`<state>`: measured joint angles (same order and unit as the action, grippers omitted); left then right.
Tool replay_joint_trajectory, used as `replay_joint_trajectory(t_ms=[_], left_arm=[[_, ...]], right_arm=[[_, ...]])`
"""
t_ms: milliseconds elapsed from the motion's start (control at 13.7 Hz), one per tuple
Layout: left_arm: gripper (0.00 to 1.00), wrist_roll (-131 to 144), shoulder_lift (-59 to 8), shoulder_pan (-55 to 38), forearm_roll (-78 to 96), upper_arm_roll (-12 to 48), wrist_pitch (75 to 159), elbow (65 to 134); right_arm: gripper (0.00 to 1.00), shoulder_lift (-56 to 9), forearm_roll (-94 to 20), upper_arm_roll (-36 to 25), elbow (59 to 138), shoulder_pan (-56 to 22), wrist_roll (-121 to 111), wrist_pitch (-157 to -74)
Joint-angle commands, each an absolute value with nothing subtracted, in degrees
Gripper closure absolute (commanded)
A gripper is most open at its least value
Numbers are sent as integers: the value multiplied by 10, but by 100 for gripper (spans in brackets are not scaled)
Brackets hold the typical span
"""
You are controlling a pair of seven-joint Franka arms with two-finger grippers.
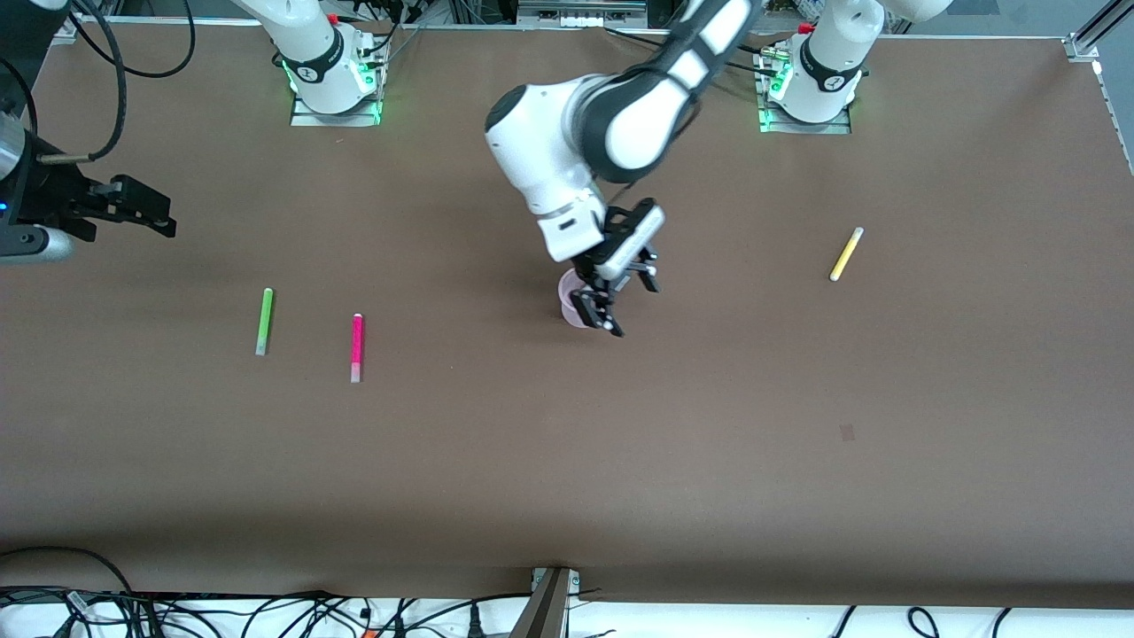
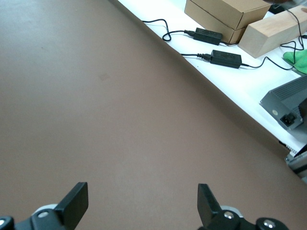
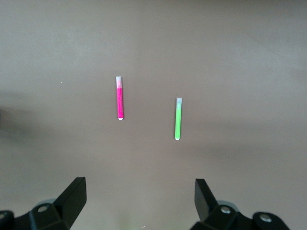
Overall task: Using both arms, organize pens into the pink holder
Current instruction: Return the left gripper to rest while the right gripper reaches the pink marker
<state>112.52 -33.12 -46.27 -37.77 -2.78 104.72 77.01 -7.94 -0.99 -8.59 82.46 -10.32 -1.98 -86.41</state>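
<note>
The front view looks down from high across the brown table [image 1: 567, 461]. Each wrist view looks past its own fingertips; the right one shares the green pen [image 3: 178, 119] and magenta pen [image 3: 119, 98] with the front view.

holder [image 1: 570, 301]: small pale pink translucent cup, upright at mid-table, largely hidden under the left arm's hand.
green pen [image 1: 264, 321]: lies flat toward the right arm's end of the table, grey tip at the end nearer the front camera.
pink pen [image 1: 357, 347]: flat, roughly parallel to the green pen, between it and the holder, slightly nearer the camera; pale tip likewise.
yellow pen [image 1: 846, 254]: flat and slanted, alone toward the left arm's end.
</note>
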Motion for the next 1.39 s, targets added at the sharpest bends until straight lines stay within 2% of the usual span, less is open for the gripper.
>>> replay_joint_trajectory(t_ms=[0, 220, 513, 659, 806, 1026, 1319], left_arm=[[0, 955, -246, -380, -280, -19, 1041, 780], [0, 789, -192, -300, -190, -18, 1028, 780], [0, 538, -158, -200, -78, -18, 992, 780], [0, 415, -142, -155, -51, -18, 963, 781], [0, 285, -133, -120, -46, -18, 919, 788], [0, 167, -113, -67, -20, -16, 911, 822], [0, 107, -59, -38, -17, -16, 968, 921]], right_arm=[[0, -113, -1, -81, 817, -103, -22, -865], [0, -128, 14, -79, 817, -104, -23, -864], [0, -156, 5, -78, 823, -119, -21, -864], [0, -152, -9, -77, 865, -125, -21, -887], [0, -150, -25, -77, 909, -126, -14, -930], [1, -146, -40, -72, 988, -130, -11, -1017], [1, -153, -44, -45, 1116, -132, 22, -1208]])
